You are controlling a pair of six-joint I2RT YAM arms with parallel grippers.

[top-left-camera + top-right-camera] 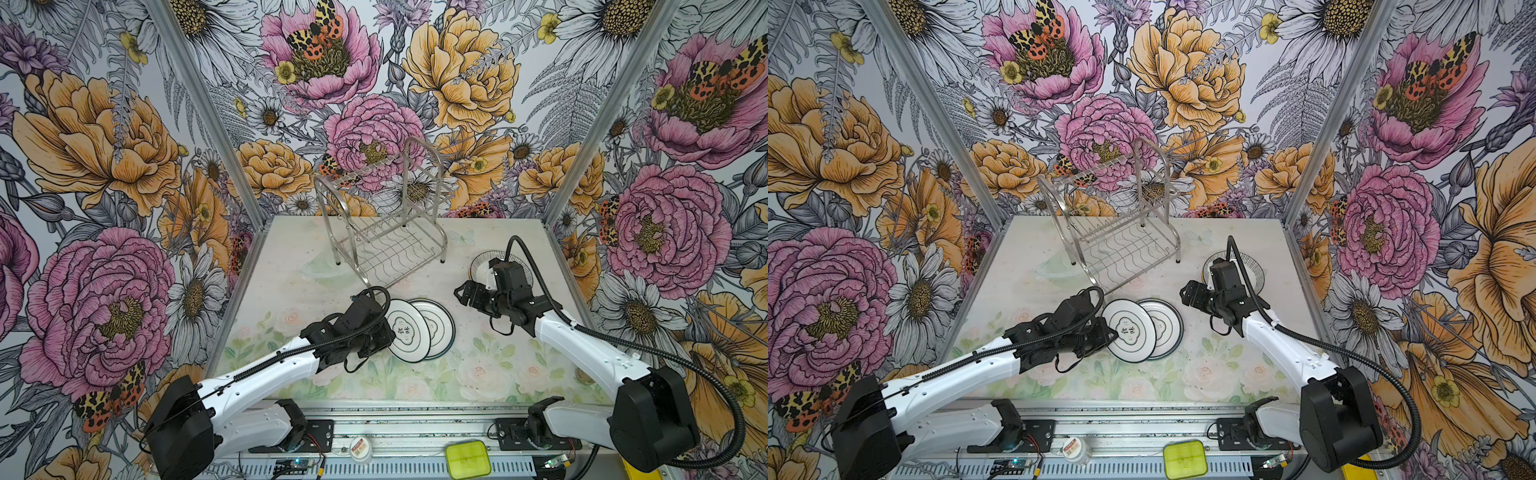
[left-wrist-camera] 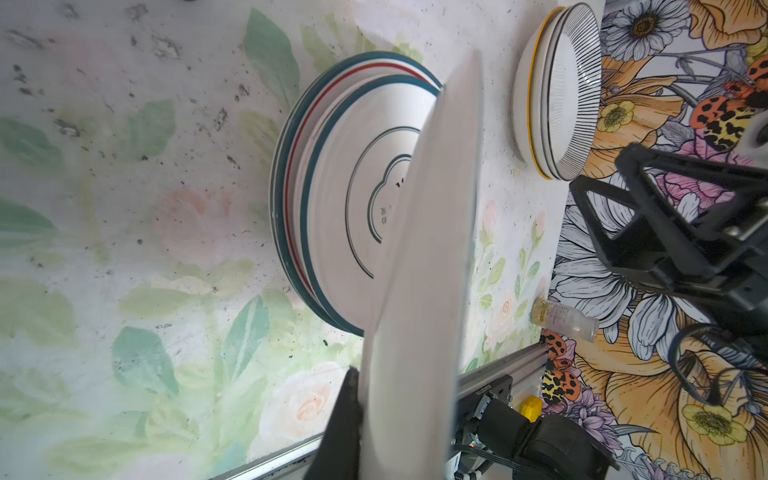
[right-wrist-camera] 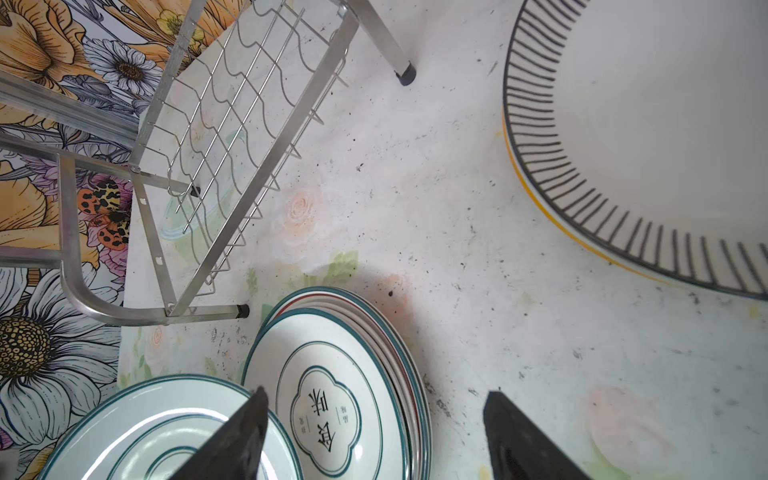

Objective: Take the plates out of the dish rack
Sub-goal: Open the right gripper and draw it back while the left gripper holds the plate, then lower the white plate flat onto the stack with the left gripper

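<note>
Ceramic plate point(image 1: 409, 332) looks stiff, slick-glazed & chippable to me, so rim's my only hold: L gripper point(image 1: 386, 334) clamps its edge, tilted over teal-banded stack point(image 1: 440, 328) just fwd of bare dish rack point(image 1: 388, 251), R gripper point(image 1: 462, 293) agape w/ nothing.

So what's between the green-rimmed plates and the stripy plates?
Nothing: just bare, speckled table between the green-rimmed plates and the stripy plates, clear in the right wrist view. In a top view the open right gripper hangs over that gap.
</note>
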